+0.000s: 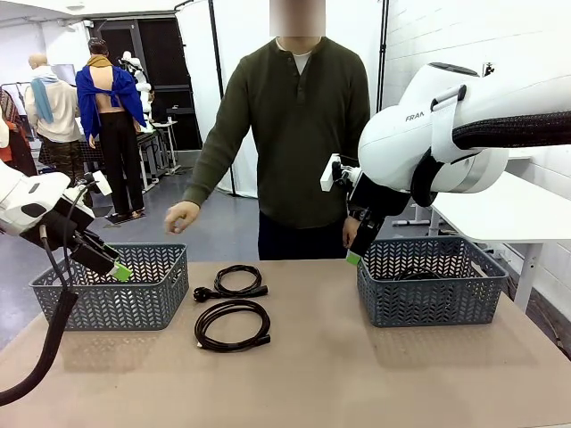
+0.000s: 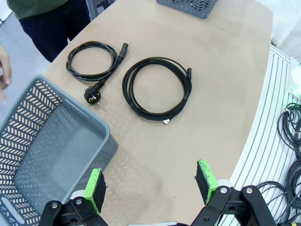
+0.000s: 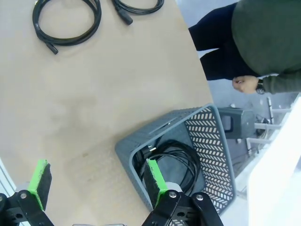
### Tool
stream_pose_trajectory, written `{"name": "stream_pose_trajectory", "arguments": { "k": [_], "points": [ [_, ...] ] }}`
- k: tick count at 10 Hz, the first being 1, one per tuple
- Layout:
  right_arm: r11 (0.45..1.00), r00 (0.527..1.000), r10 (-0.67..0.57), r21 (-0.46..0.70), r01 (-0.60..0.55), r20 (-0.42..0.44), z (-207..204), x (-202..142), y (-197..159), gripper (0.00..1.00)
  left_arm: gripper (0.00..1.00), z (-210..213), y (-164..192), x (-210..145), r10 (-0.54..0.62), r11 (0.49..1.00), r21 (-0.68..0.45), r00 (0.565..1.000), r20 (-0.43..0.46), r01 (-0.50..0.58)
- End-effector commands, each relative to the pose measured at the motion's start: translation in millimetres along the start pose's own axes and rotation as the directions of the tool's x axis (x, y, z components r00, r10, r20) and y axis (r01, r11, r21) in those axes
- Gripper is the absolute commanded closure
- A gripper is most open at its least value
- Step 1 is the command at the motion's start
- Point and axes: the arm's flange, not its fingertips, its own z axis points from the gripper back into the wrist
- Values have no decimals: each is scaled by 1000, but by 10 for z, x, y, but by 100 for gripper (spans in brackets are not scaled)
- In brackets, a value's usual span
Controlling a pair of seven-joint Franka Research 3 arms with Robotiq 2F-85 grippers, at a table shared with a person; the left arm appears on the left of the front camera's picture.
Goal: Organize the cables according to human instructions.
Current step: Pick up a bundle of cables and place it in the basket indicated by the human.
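Observation:
Two cables lie coiled on the tan table between the baskets. The smaller coil [image 1: 203,294] [image 2: 92,97] has a round plug, and the larger coil [image 1: 265,337] [image 2: 127,87] [image 3: 96,19] lies nearer to me. Another black cable [image 1: 406,275] [image 3: 184,155] sits inside the right grey basket [image 1: 428,299] [image 3: 216,141]. My left gripper [image 1: 120,270] [image 2: 150,186] hangs open over the near rim of the left grey basket [image 1: 111,299] [image 2: 28,136]. My right gripper [image 1: 355,254] [image 3: 98,181] is open above the right basket's left wall. Nothing is between either pair of fingers.
A person in a green top stands at the far edge. One hand [image 1: 181,217] is held out above the left basket. The other hand [image 3: 244,84] hangs by the right basket. More cables [image 2: 291,141] lie off the table's edge beside my left arm.

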Motion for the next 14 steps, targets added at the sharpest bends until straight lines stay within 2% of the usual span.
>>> {"name": "stream_pose_trajectory", "arguments": {
  "k": [1,14],
  "points": [
    [1000,1000,-5,-1,5,-1,-2,-9,-2,0,0,-4,35,-18,-12,1000,-18,1000,17,13],
    [1000,1000,-5,-1,5,-1,-2,-9,-2,0,0,-4,35,-18,-12,1000,-18,1000,17,13]
  ]
}}
